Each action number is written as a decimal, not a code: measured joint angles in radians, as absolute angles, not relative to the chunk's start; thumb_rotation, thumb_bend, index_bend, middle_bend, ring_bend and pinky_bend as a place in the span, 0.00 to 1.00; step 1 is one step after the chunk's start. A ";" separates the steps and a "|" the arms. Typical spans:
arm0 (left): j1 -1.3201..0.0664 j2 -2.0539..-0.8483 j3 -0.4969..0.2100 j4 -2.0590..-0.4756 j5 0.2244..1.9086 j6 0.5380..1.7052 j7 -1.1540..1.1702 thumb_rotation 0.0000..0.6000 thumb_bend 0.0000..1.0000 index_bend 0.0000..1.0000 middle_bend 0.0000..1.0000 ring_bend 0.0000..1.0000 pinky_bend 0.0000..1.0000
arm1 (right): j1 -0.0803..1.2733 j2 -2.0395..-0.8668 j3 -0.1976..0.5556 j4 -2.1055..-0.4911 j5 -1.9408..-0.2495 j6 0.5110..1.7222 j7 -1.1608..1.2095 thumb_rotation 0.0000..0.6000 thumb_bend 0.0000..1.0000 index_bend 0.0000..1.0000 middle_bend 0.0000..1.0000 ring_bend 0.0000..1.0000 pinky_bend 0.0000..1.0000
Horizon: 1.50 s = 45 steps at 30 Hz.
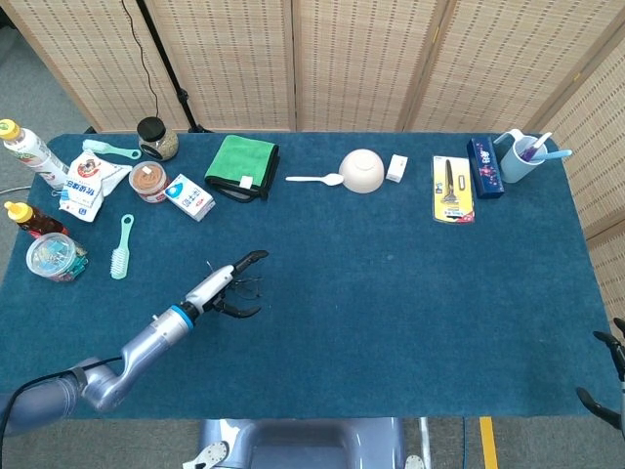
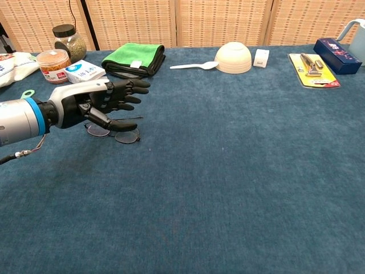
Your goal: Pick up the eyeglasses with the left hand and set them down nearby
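1. The eyeglasses [image 2: 114,133] are a thin dark wire pair with rounded lenses, lying flat on the cloth near the table's left-front part, one temple arm stretched out toward the right.
2. In the head view they show only as a faint dark tangle [image 1: 246,286] just beside the fingers, too small to make out the frame.
3. The left hand [image 2: 100,101] hangs directly over the eyeglasses, turned on edge, dark fingers [image 2: 134,90] spread and pointing right, the thumb reaching down toward the frame.
4. It holds nothing that I can see; whether the thumb tip actually touches the wire is hard to tell from here.
5. The right hand [image 1: 610,376] peeks in at the lower right edge of the head view, off the table, and I cannot tell how its fingers lie.
6. The table [image 1: 391,293] is covered in deep blue-green carpet-like cloth.
7. Along its far side sit a folded green towel [image 2: 134,59], an upturned white bowl [image 2: 232,57] with a white spoon [image 2: 194,65] beside it, and a yellow card pack [image 2: 313,69].
8. At the far left are a glass jar [image 2: 69,41] and a small blue-and-white box [image 2: 84,75].
9. Woven wicker screens [image 1: 352,59] close off the room behind the table.
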<state>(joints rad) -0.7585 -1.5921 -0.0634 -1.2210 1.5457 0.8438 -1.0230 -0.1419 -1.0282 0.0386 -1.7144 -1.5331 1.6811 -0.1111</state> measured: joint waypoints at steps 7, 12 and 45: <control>-0.785 -1.672 -0.020 -1.075 1.613 0.878 -1.192 0.97 0.27 0.00 0.00 0.00 0.00 | -0.142 -1.025 0.040 -1.719 -1.527 1.677 -0.117 1.00 0.14 0.24 0.11 0.11 0.17; -0.786 -1.710 0.000 -1.014 1.620 0.903 -1.242 0.97 0.27 0.00 0.00 0.00 0.00 | -0.141 -1.025 0.041 -1.719 -1.523 1.674 -0.119 1.00 0.14 0.24 0.11 0.11 0.17; -0.701 -1.518 0.011 -1.192 1.593 1.112 -0.757 0.83 0.27 0.08 0.00 0.00 0.00 | -0.110 -1.045 0.051 -1.692 -1.527 1.636 -0.092 1.00 0.14 0.23 0.11 0.11 0.17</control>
<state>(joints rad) -0.7015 -1.5178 0.0114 -1.1917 1.5927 1.1124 -0.7573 -0.1097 -1.0454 0.0506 -1.6919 -1.5273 1.6365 -0.0919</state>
